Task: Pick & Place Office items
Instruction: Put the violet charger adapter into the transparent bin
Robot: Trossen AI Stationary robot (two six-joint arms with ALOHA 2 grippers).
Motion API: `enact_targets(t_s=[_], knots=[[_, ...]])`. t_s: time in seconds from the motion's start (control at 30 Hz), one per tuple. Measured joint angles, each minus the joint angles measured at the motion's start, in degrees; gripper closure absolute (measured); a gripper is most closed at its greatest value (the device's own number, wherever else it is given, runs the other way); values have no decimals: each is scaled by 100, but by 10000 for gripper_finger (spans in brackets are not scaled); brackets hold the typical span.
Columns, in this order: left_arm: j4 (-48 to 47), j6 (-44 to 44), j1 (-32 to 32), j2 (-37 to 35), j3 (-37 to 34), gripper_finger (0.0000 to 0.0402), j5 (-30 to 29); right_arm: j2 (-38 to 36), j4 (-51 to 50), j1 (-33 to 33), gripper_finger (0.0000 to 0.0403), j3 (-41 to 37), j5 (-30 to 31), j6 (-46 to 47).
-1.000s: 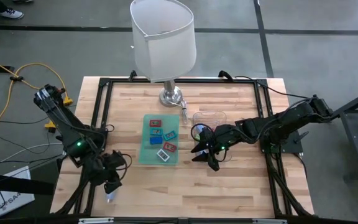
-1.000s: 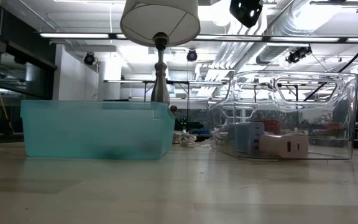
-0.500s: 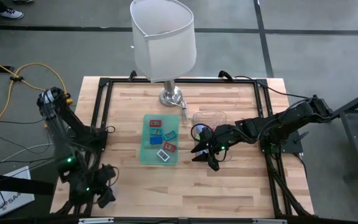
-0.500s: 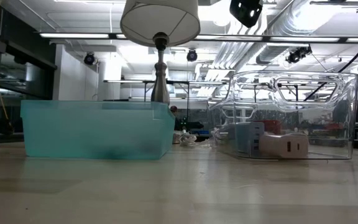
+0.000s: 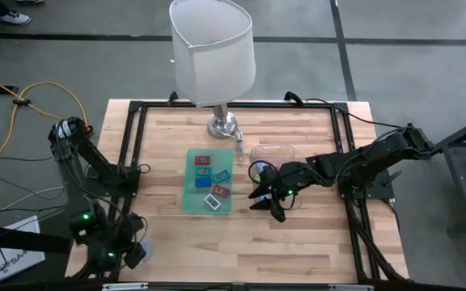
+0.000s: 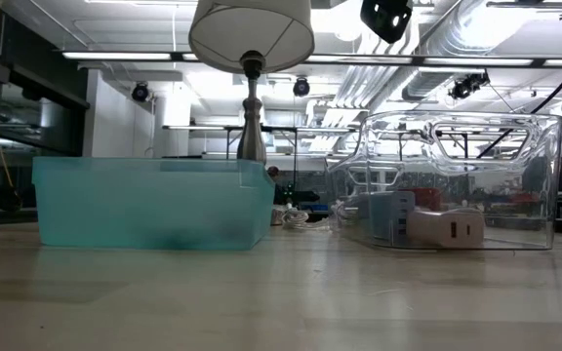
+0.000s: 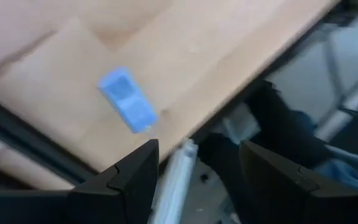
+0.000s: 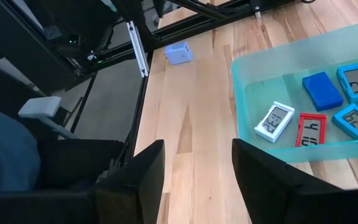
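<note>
A pale wooden worktop (image 5: 298, 242) with a black metal frame carries a teal bin (image 5: 207, 181) near its centre. Inside lie flat office items (image 8: 340, 102): small red, blue and white clock-like pieces. One loose light blue piece (image 7: 127, 100) sits on the worktop's front left corner, close to the edge.

The left claw (image 7: 197, 180) hangs with its fingers spread and empty over that front left corner, partly beyond the edge. The right claw (image 8: 197, 168), also spread and empty, hovers just beside the bin's right side.

The likely risk is the blue piece being nudged off the corner by the left arm, since it lies so near the edge and frame rail. The right claw could also clip the bin wall if it dips in carelessly.

A lamp (image 5: 213, 56) stands at the back edge, with a clear tray (image 5: 272, 152) to the right of the bin. Beyond is a grey floor with a yellow cable (image 5: 10, 113), and an open workshop with ceiling pipes.
</note>
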Motion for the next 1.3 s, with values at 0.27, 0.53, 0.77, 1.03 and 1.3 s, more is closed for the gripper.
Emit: enact_targets(t_s=[0.27, 0.53, 0.77, 1.03, 1.3], knots=[[-153, 293, 457, 692, 0, 186, 614, 0, 0, 0, 230, 0, 0, 0], [-354, 41, 724, 1104, 0, 186, 1022, 0, -1, 0, 230, 0, 0, 0], [-537, -579, 846, 1324, 0, 186, 1489, 0, -2, -2, 230, 0, 0, 0], [-408, -1136, 857, 1612, 2, 186, 1755, 0, -2, -2, 230, 0, 0, 0], [-211, -1300, 879, 1853, 2, 186, 1760, 0, 0, -2, 230, 0, 0, 0]])
